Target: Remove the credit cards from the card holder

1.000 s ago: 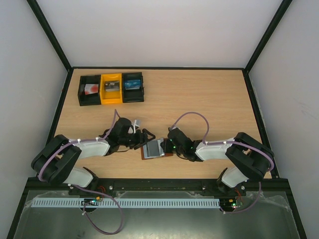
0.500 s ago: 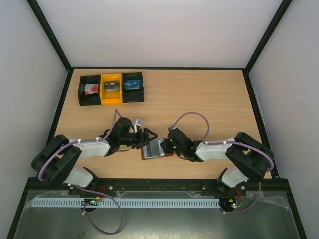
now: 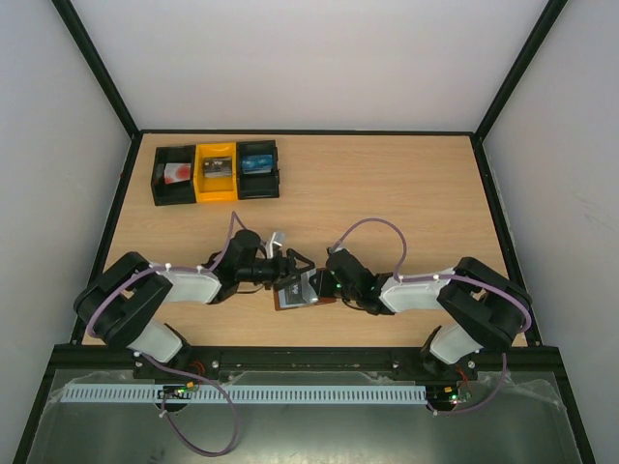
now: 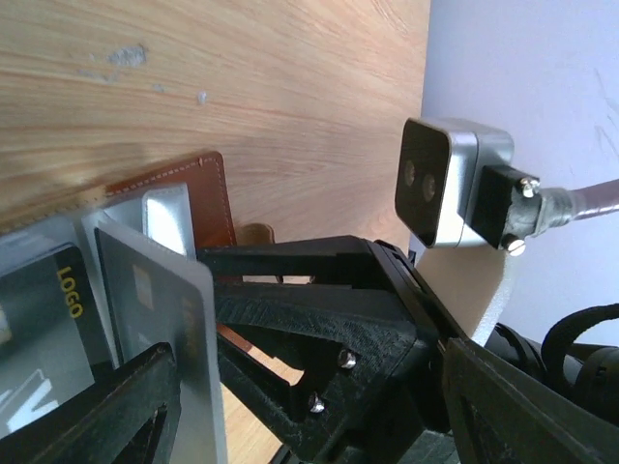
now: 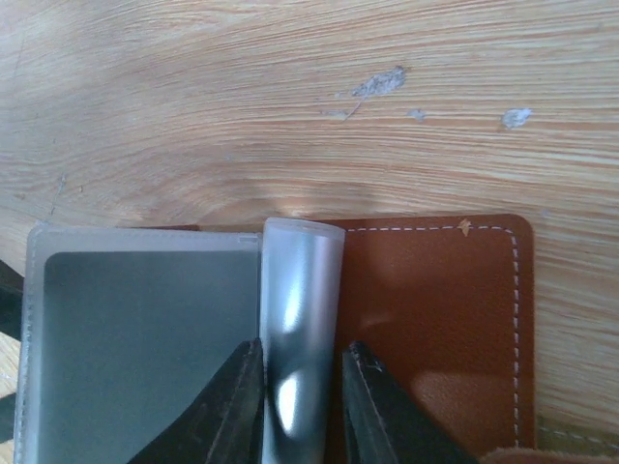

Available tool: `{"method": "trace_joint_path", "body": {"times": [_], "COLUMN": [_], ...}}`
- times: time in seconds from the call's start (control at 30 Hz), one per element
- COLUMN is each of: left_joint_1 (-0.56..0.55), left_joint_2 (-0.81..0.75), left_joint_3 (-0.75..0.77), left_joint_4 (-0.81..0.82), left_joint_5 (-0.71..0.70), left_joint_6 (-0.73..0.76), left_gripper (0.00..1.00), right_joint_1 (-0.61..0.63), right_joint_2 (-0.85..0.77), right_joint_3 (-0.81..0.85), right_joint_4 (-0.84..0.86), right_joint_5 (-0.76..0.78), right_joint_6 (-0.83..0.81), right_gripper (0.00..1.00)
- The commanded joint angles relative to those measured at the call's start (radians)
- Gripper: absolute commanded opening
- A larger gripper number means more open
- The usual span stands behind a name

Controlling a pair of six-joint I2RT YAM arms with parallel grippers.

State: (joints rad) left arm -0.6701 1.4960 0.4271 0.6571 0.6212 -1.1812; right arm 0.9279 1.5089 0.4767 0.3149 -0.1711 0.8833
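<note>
- While both credit cards (image 4: 48,309) sit in the card holder (image 5: 435,309), none is out yet; it lies open near the table (image 3: 387,193) front edge, between my arms.
- My right gripper (image 5: 298,387) pinches its grey pocket flap (image 5: 300,290).
- My left gripper (image 3: 293,274) gapes wide, holding nothing, beside a raised card (image 4: 160,309).

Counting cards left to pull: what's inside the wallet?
The wallet shows two dark cards: one marked LOGO, one tilted up. Anything beneath them is covered.
</note>
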Motion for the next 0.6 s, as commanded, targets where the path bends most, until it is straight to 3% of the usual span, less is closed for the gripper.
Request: {"method": "trace_joint_path", "body": {"times": [0.0,0.57], "left_joint_1": [-0.025,-0.037], "left_joint_2": [0.029,0.108], "left_joint_3": [0.015,0.037], "left_joint_4": [0.076,0.131], "left_joint_5": [0.020,0.008], "left_joint_6": [-0.026,-0.010], "left_gripper": [0.75,0.74], "right_joint_1": [0.003,0.001], "right_joint_2": [-0.017,-0.152], "right_joint_3": [-0.026,-0.075], "right_joint_4": [-0.012,-0.074], "right_joint_5": [0.028,0.188], "right_joint_6": [0.008,-0.001], "right_gripper": [0.25,0.28]}}
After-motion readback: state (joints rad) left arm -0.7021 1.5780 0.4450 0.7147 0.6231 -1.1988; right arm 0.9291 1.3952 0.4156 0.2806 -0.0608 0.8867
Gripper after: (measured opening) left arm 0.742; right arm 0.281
